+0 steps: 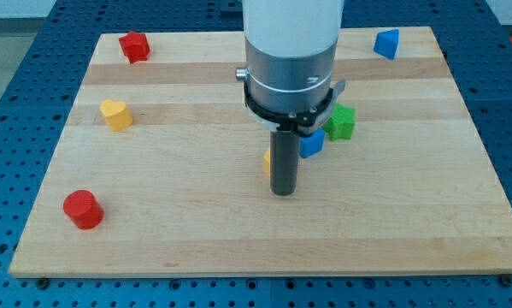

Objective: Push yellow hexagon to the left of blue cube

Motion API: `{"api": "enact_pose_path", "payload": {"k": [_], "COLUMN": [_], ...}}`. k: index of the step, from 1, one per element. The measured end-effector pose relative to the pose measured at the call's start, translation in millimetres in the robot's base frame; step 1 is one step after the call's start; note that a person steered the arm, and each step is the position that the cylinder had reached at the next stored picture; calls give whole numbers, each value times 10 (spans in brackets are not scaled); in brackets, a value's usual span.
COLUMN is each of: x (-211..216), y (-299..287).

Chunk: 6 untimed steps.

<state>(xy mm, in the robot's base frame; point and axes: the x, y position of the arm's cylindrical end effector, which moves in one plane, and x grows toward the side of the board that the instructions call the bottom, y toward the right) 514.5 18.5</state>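
Note:
The yellow hexagon (267, 160) shows only as a thin yellow sliver at the left edge of the rod, mostly hidden behind it. The blue cube (313, 143) sits just right of the rod, partly covered by the arm. My tip (283, 192) rests on the board directly below and in front of the yellow hexagon, a little left of and below the blue cube. A green block (341, 123) touches or nearly touches the blue cube on its upper right.
A red block (135, 46) lies at the top left. A yellow heart-like block (115, 114) lies at the left. A red cylinder (83, 209) lies at the bottom left. A blue block (387, 43) lies at the top right. The wooden board (409, 214) ends at blue perforated table.

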Motion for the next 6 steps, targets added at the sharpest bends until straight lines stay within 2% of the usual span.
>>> {"api": "enact_pose_path", "payload": {"k": [6], "x": [-283], "y": [-132]}}
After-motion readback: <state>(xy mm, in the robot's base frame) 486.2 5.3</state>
